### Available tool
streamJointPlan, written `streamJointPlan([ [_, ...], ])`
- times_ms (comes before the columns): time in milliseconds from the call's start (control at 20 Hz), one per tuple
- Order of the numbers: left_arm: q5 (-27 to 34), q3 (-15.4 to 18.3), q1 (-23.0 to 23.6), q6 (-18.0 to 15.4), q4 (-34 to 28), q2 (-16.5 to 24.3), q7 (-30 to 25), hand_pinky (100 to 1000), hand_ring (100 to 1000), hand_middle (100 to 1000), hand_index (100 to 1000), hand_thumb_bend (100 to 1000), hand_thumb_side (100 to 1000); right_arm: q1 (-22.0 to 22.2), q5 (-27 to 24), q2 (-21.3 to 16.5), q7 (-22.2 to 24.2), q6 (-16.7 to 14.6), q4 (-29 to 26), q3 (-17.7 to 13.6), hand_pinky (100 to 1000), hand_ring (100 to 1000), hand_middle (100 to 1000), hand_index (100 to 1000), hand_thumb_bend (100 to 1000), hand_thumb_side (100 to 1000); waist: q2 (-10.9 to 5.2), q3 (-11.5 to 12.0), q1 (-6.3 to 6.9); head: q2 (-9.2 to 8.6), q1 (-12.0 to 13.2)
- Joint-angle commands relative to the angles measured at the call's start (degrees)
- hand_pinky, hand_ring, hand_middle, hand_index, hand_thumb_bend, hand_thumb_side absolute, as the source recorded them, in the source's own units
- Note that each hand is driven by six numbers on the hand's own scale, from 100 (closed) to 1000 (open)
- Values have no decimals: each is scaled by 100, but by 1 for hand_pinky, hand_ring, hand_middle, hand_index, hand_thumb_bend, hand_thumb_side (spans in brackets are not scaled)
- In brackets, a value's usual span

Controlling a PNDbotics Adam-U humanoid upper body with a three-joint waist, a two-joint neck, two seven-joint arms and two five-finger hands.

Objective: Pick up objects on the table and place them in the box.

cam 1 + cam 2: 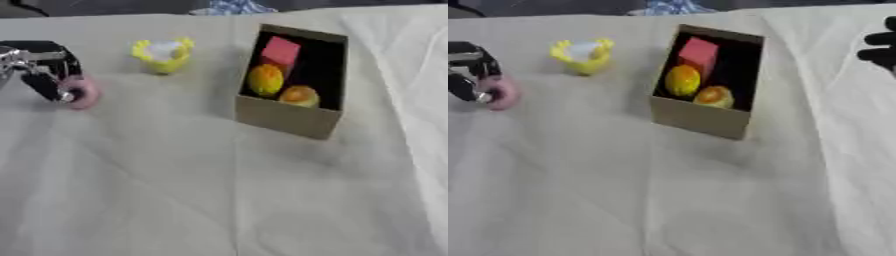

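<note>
Left hand point(39, 70) at the left edge, fingers curled onto the pink ring point(81, 92), pinching it at cloth level, apparently to lift it. Yellow toy point(163, 55) waits just beyond, upper left. Box point(289, 117) at upper centre holds three pieces. Right hand point(881, 47), right edge: fingers unclear.

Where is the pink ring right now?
At the table's far left, in the left hand; the pink ring sits left of the yellow toy.
</note>
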Motion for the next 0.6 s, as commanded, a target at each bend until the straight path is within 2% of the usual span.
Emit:
streamJointPlan([
  [50,172,75,-121,2,-248,185,-81,725,607,562,622,243,100,-25,8,-102,-28,-3,-118,-64,902,762,750,892,100,707,-132,3,0,-2,3],
  [350,388,113,-352,107,-855,214,4,726,595,554,625,221,100,-8,12,-121,-37,-6,-118,-72,902,762,750,892,100,704,-188,-11,29,3,-29],
  [600,702,81,-901,206,-1356,-175,54,726,589,556,620,205,100,-42,3,-153,-16,-14,-118,-51,902,762,750,891,100,698,-233,-15,62,24,-35],
])
